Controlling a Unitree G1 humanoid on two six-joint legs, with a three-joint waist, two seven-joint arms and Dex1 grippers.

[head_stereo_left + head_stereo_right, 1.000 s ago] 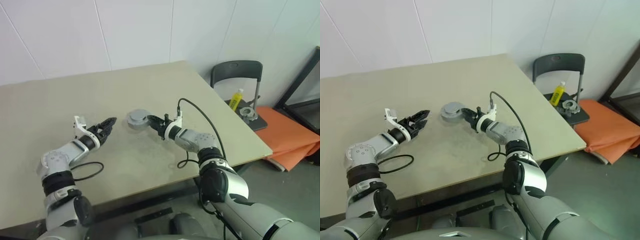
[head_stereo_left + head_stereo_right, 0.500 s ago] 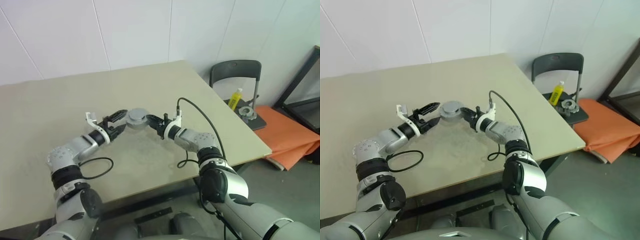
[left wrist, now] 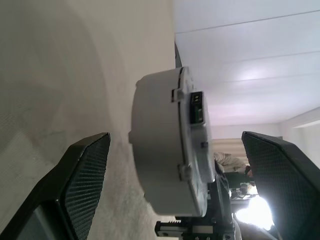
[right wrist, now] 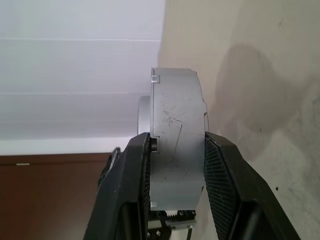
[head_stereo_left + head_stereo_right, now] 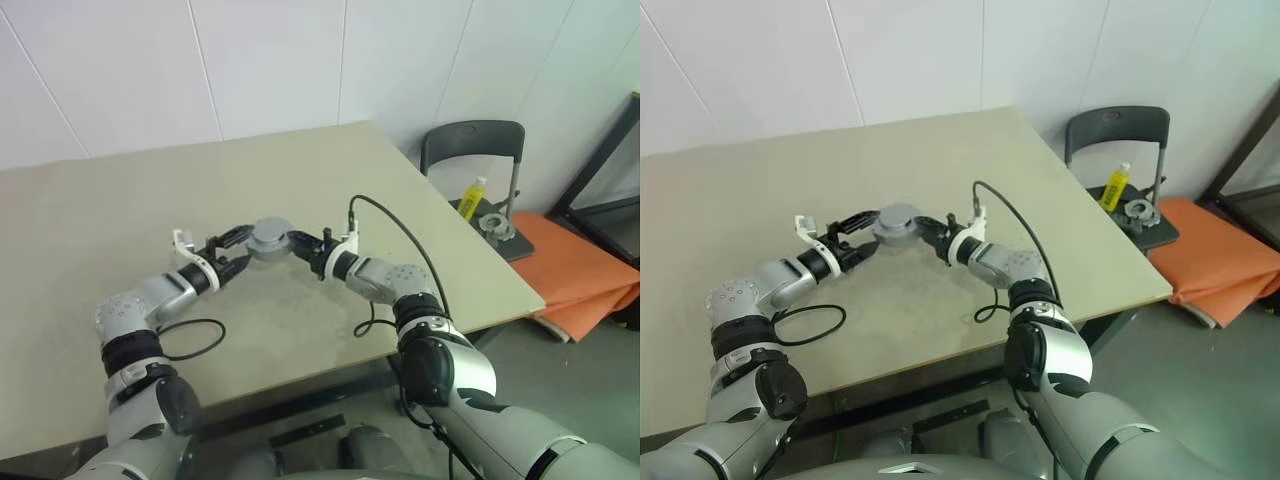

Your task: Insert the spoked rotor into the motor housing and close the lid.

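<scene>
Right now I see the right end effector (image 5: pixel 304 246) clamped on a round grey metal case, the housing (image 5: pixel 268 237) with its lid on as far as I can tell, held just above the table (image 5: pixel 300 180) near its middle. In the right wrist view the fingers (image 4: pixel 222 180) press on its two flat faces, and the housing (image 4: pixel 175 150) shows a plain scratched grey rim with a small square tab at one corner. In the left wrist view the housing (image 3: pixel 167 145) is a thick grey puck with a seam around it, small lugs and a dark slot on the rim. I cannot make out windings or spokes from these angles.

My left end effector (image 5: pixel 232 252) is spread wide, its fingers (image 3: pixel 82 180) standing either side of the housing without touching it. A second ago that end effector was well to the left of the housing; it has since come right to bracket it. The right grip has not shifted. A chair (image 5: pixel 475 150) stands off the far right corner of the table.
</scene>
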